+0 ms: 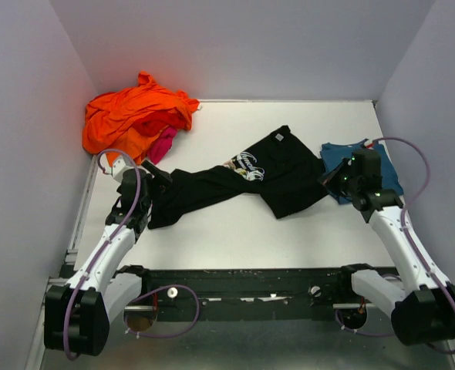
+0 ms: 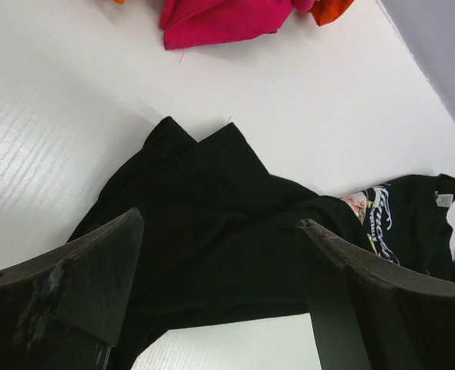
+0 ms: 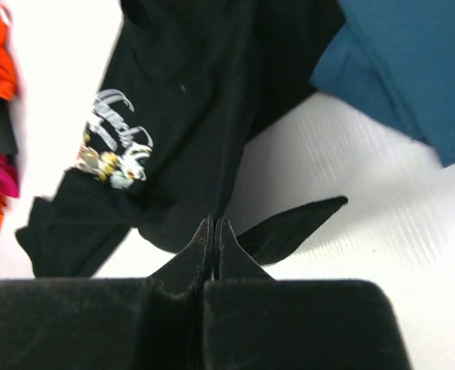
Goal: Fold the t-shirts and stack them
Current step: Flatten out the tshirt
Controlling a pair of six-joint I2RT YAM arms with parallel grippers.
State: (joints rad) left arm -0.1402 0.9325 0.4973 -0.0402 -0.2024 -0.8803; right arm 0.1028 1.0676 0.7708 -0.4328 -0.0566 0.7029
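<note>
Lying crumpled across the white worktop (image 1: 235,239), the black tee (image 1: 243,181) has the right jaws shut on its edge; left jaws gape empty over its other end. Teal tee (image 3: 412,69) right; orange tee (image 1: 135,116), pink tee (image 1: 164,144) heaped far-left.

The left arm (image 1: 108,250) and the right arm (image 1: 401,235) look alike, with white, rounded link shells between black joint housings. Chunky black blocks form the bases (image 1: 77,316), which are fixed to a dark, scuffed crossbar (image 1: 243,287). A thin lavender cable (image 1: 139,189) runs along the left arm, and a matching cable (image 1: 424,163) runs along the right. Small green lights (image 1: 353,160) glow on the right wrist. The left gripper (image 2: 220,222) has broad, dark fingers (image 2: 73,285) marked with pale scratches. The right gripper (image 3: 214,225) has matte black fingers that taper to thin points above a blocky black body.
</note>
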